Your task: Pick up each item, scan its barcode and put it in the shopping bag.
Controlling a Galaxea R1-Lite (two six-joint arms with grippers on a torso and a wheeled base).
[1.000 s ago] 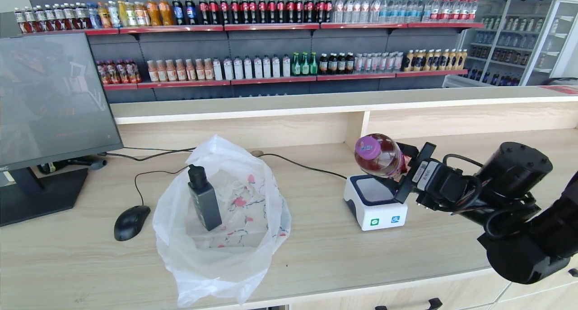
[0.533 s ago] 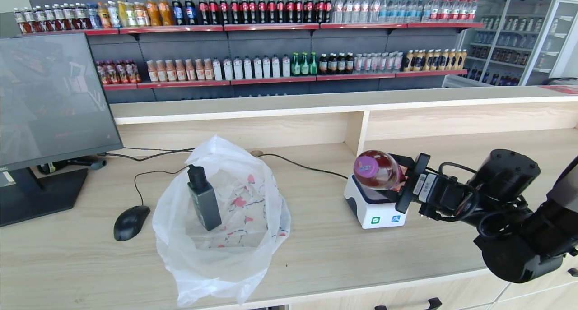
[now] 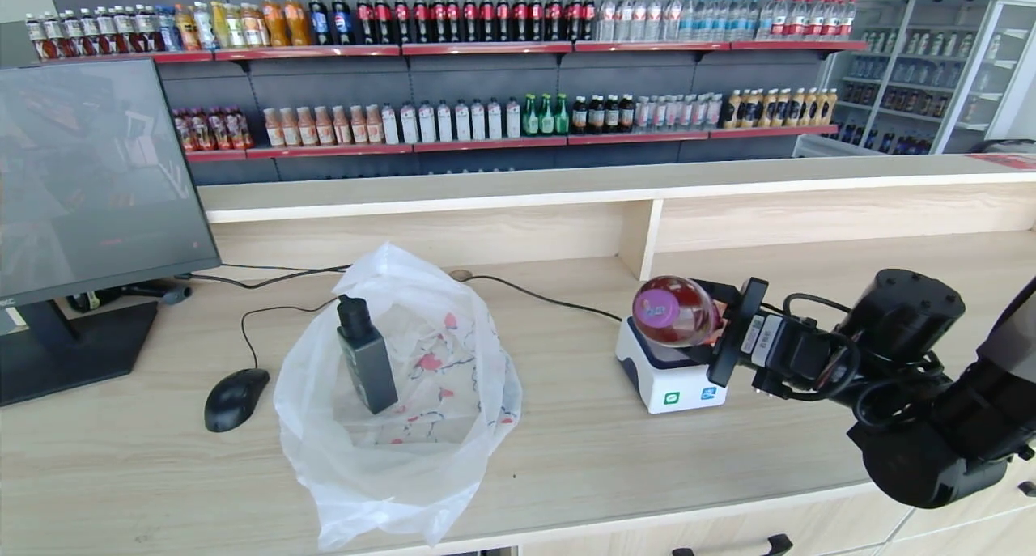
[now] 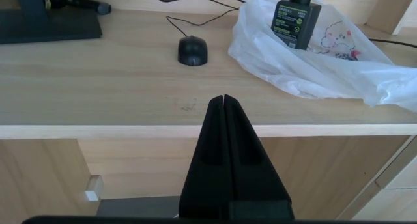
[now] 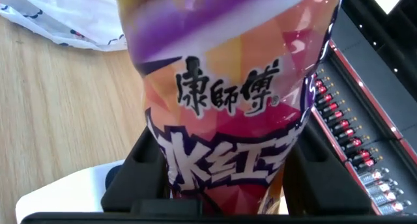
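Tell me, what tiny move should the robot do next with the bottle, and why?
Probably roll the purple-capped bottle of dark red drink a little. The right jaws grip it sideways over the white box scanner, so its barcode may need to face the glass before it goes to the clear plastic shopping bag.

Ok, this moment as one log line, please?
step: scan | right gripper: holds drink bottle over barcode scanner | left gripper: shut | shopping bag: dark bottle inside
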